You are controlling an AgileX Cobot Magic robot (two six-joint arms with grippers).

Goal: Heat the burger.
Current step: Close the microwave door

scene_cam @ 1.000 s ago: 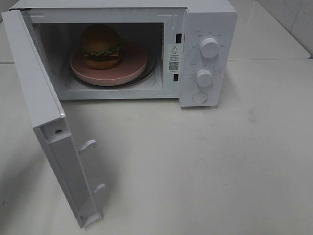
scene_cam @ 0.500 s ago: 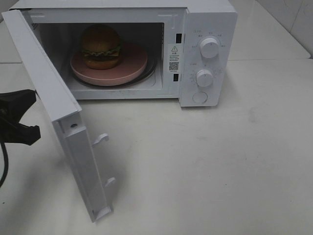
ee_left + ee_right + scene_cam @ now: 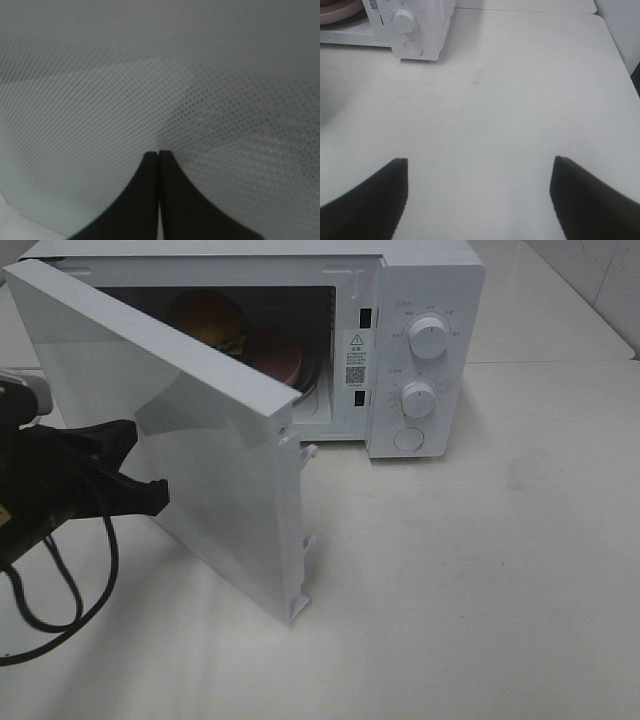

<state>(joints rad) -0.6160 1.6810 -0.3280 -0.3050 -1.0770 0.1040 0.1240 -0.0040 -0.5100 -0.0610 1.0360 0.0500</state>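
1 microwave [image 3: 430, 290], door [image 3: 200, 450] half shut | inside: 1 burger [image 3: 208, 318] on 1 plate [image 3: 282, 355] | 2 knobs [image 3: 428, 338] | left pincer [image 3: 159, 161] together, at door | right pincer [image 3: 480, 162] apart, empty, above desk [image 3: 510, 100]

Matte black left end effector [image 3: 159, 153] and right end effector [image 3: 479, 161], tapered fingers, thin black looped cable [image 3: 114, 550]

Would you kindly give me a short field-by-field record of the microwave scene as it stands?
Microwave: white, on the table, two knobs on its front
Door: partly swung, neither shut nor wide open
Burger: inside, on the pink plate
Left gripper: shut, tips at the door's outer face
Right gripper: open, empty, above the table
Task stage: door not yet closed
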